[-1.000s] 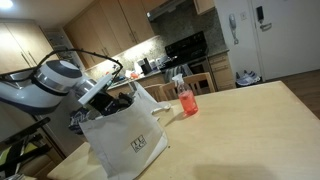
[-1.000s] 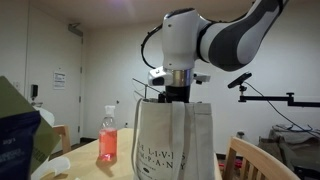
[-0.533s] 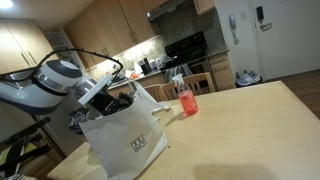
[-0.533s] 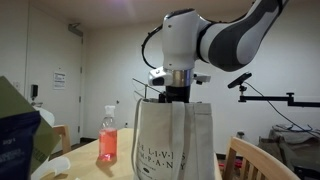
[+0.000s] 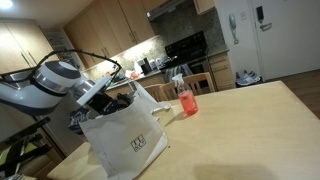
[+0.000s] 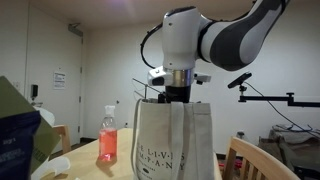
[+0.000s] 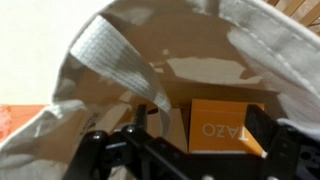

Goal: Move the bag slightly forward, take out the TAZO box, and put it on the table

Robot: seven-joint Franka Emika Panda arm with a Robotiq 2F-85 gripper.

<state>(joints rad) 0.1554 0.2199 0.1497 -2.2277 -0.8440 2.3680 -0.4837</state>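
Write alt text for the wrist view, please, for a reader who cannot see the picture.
The camera looks down into an open white cloth bag, where an orange box with white lettering lies inside. The robot's dark hand shows at the lower edge of the picture, open, with its fingers apart and holding nothing.

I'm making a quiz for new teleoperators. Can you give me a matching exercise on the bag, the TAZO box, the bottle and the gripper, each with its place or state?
Things:
1. white cloth bag
2. TAZO box
3. spray bottle
4. gripper

Places or states:
A. orange, lying inside the bag
B. open, lowered into the bag's mouth
C. pink-red, standing on the table beside the bag
D. standing upright on the table, top open

Pairs: 1-D, 2-A, 3-C, 4-B
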